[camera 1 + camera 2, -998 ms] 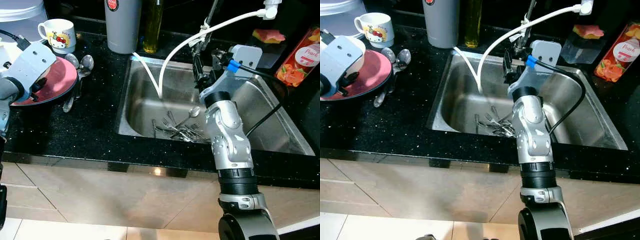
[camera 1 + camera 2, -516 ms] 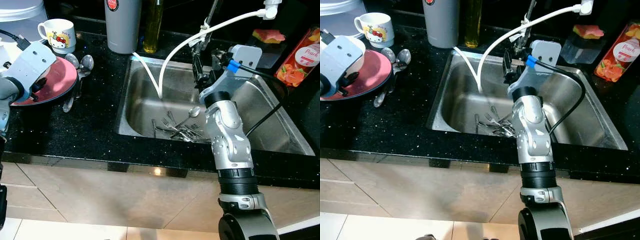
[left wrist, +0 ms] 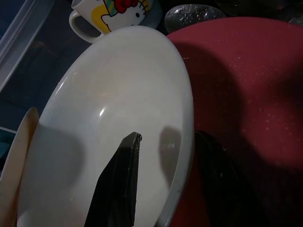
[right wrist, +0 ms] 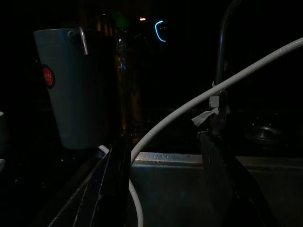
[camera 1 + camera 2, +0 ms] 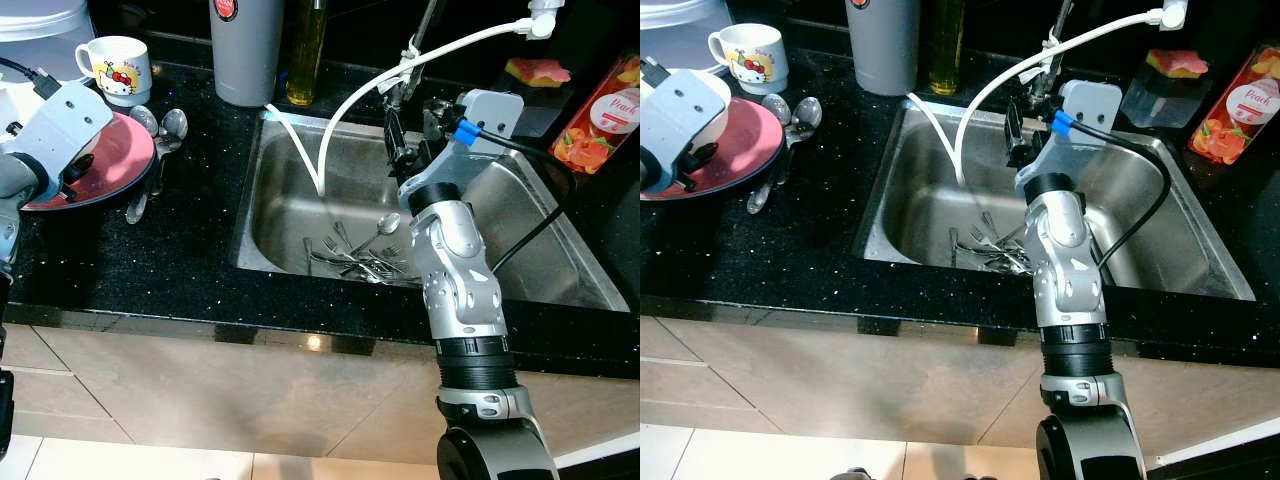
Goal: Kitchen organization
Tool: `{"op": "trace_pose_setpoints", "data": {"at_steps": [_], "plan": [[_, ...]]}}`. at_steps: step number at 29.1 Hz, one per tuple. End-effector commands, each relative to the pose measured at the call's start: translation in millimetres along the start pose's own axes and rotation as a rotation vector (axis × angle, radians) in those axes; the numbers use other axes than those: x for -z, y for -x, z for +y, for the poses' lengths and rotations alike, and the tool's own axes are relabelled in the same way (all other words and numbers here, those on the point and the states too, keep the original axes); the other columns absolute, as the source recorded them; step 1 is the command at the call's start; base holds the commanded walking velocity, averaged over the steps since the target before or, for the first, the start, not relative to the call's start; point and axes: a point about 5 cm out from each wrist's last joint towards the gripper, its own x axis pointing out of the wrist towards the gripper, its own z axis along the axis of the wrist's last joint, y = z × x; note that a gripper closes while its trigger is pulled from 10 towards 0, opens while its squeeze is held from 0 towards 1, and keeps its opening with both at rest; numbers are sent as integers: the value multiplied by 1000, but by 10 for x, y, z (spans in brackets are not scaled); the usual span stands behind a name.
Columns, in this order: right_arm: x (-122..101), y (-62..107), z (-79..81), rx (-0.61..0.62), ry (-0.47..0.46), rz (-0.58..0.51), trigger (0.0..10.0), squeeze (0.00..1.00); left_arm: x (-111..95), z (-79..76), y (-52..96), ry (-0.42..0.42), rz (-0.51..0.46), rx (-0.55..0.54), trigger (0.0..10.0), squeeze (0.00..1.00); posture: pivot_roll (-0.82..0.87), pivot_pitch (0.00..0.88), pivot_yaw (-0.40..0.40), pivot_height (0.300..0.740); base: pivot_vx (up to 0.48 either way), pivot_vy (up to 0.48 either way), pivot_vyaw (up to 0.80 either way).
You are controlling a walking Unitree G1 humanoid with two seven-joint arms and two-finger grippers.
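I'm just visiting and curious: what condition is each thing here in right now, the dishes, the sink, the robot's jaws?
Left gripper: jaws astride the white bowl's rim.
White bowl: tilted, over the red plate.
Red plate: flat on the counter.
Mug: upright.
Spoons: lying beside the plate.
Cutlery: heaped in the sink.
Sink: undrained state unclear.
Right gripper: open, above the sink.

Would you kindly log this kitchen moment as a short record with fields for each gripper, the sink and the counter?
left gripper: fingers astride the rim of the white bowl, above the red plate
right gripper: open, raised over the sink, near the white hose
sink contents: pile of forks and spoons
counter: cartoon mug, loose spoons, grey canister
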Motion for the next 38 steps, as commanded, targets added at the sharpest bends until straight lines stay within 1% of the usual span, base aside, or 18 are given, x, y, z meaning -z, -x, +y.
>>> {"op": "trace_pose_setpoints", "data": {"at_steps": [1,4,15,22,23,25,29,30,31,33,34,35,36,37,38], "plan": [[-8,-8,-17,6,5,-2,10000,0,101,-137,-32,9,43,54,10000,0,324,104,-140,740,0,0,0],[-6,-6,-21,7,6,0,10000,0,95,-148,-41,6,31,66,10000,0,325,105,-142,740,0,0,0],[-5,-9,-18,5,4,-1,10000,0,105,-142,-42,9,43,55,10000,0,327,104,-143,740,0,0,0],[-9,-10,-15,4,4,-2,10000,0,93,-137,-42,-1,34,47,10000,0,327,104,-143,740,0,0,0],[-8,-12,-16,4,5,-1,10000,0,77,-116,-42,25,22,29,10000,0,326,105,-144,740,0,0,0],[-9,-13,-16,4,5,-1,10000,0,50,-93,-39,44,3,7,10000,0,324,106,-145,740,0,0,0],[-13,-14,-18,3,6,-1,10000,0,-52,-72,-41,83,-58,-31,10000,0,323,107,-146,740,0,0,0],[-14,-13,-18,3,6,-1,10000,0,-183,-51,-39,103,-135,-75,10000,0,321,108,-148,740,0,0,0],[-14,-13,-18,3,6,-1,10000,0,-215,-46,-37,107,-154,-86,10000,0,321,108,-148,740,0,0,0],[-15,-13,-17,2,6,-1,10000,0,-317,-22,-33,126,-224,-118,10000,0,321,107,-148,740,0,0,0],[-15,-13,-17,2,6,-1,10000,0,-317,-22,-33,126,-224,-118,10000,0,321,107,-148,740,0,0,0],[-15,-13,-16,2,6,-1,10000,0,-453,27,-14,138,-325,-177,10000,0,320,107,-148,740,0,0,0],[-15,-13,-16,2,6,-1,10000,0,-453,27,-14,138,-325,-177,10000,0,320,107,-148,740,0,0,0],[-16,-13,-15,1,6,-1,10000,0,-487,45,-10,152,-338,-205,10000,0,318,106,-148,740,0,0,0],[-16,-12,-15,1,6,-1,10000,0,-528,50,-12,176,-345,-208,10000,0,318,106,-148,740,0,0,0]]}}
